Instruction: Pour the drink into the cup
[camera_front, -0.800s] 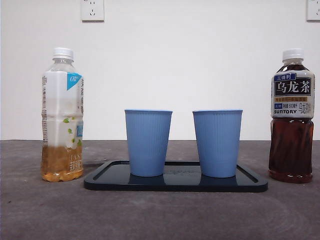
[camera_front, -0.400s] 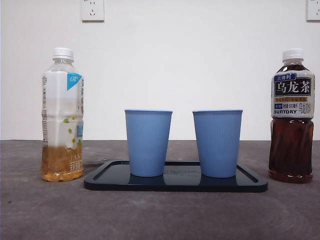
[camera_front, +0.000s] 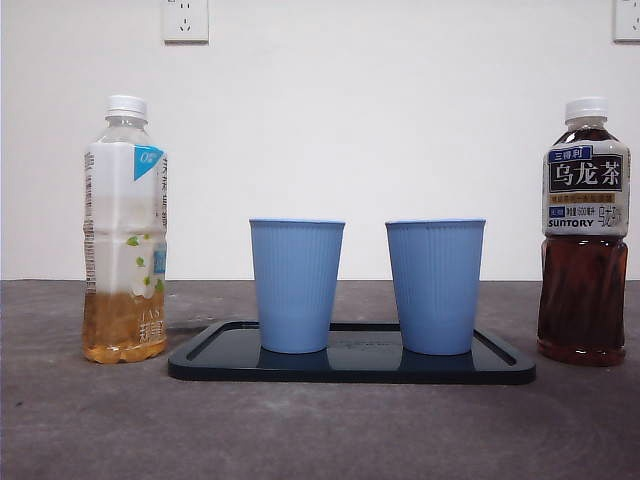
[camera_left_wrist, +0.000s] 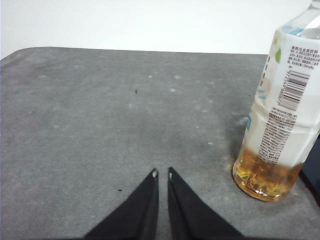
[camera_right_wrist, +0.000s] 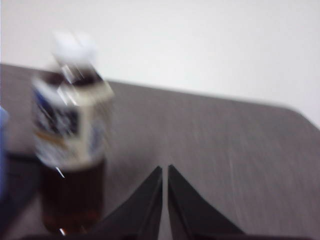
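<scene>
Two blue ribbed cups (camera_front: 296, 285) (camera_front: 435, 286) stand upright on a dark tray (camera_front: 350, 366) at the table's middle. On the left stands a capped bottle (camera_front: 125, 230) (camera_left_wrist: 280, 115) with a white label and a little amber drink at its bottom. At the right is a capped bottle of dark oolong tea (camera_front: 584, 232) (camera_right_wrist: 72, 135), blurred in the right wrist view. My left gripper (camera_left_wrist: 161, 173) is shut and empty, beside the pale bottle and apart from it. My right gripper (camera_right_wrist: 164, 169) is shut and empty, beside the dark bottle. Neither arm shows in the front view.
A grey table (camera_front: 320, 430) carries everything, with a white wall behind. Wall sockets (camera_front: 185, 20) sit high on the wall.
In the front view, the bottles, cups and tray stand as before.
</scene>
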